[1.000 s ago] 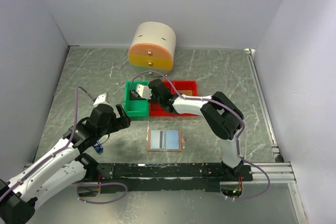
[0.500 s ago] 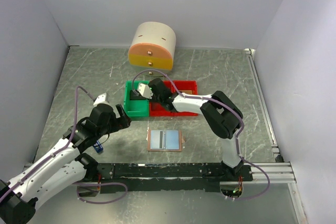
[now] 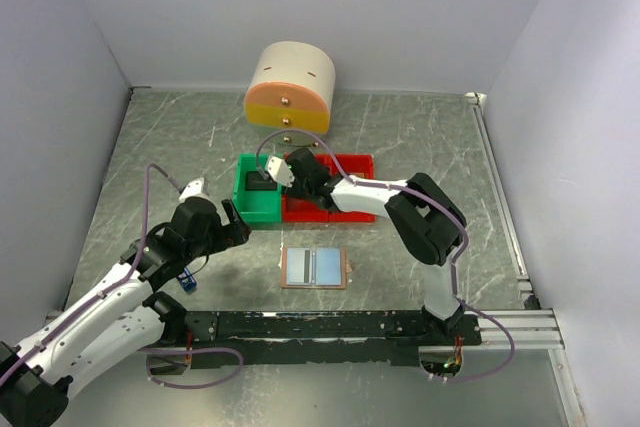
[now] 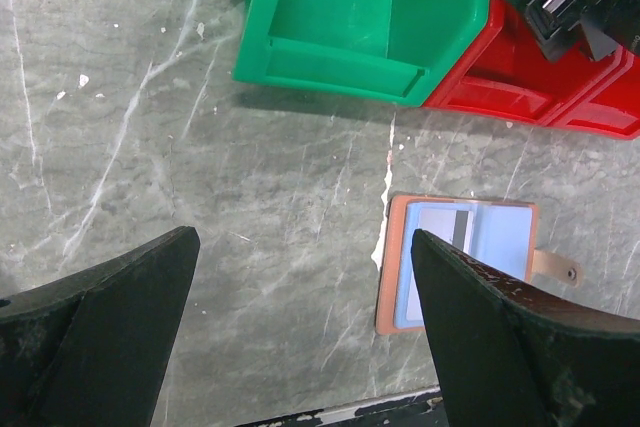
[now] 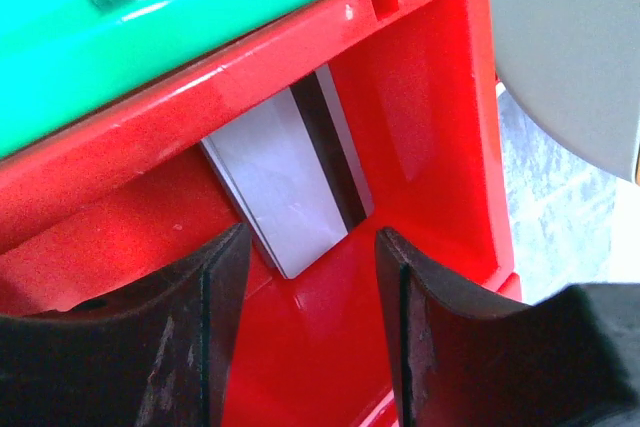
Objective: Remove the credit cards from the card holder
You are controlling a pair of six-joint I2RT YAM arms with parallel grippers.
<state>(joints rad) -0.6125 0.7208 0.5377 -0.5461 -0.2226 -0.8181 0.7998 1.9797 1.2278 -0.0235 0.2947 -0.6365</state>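
The credit card (image 5: 285, 182) sits in the red bin (image 5: 440, 117), whether flat or propped I cannot tell, right between the right claw's (image 5: 305, 257) half-spread fingers, which seem to grip nothing. A crooked lift could snag it. The card holder (image 4: 460, 262) lies loose on the surface (image 4: 200, 197), a second credit card (image 4: 440, 222) in its pocket. The left claw (image 4: 300, 287) gapes wide, empty.

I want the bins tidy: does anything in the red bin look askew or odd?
The silvery plastic card with a dark stripe sits skewed to the walls of the red plastic bin, partly hidden by the rim. Flat or propped, I cannot tell. No damage shows.
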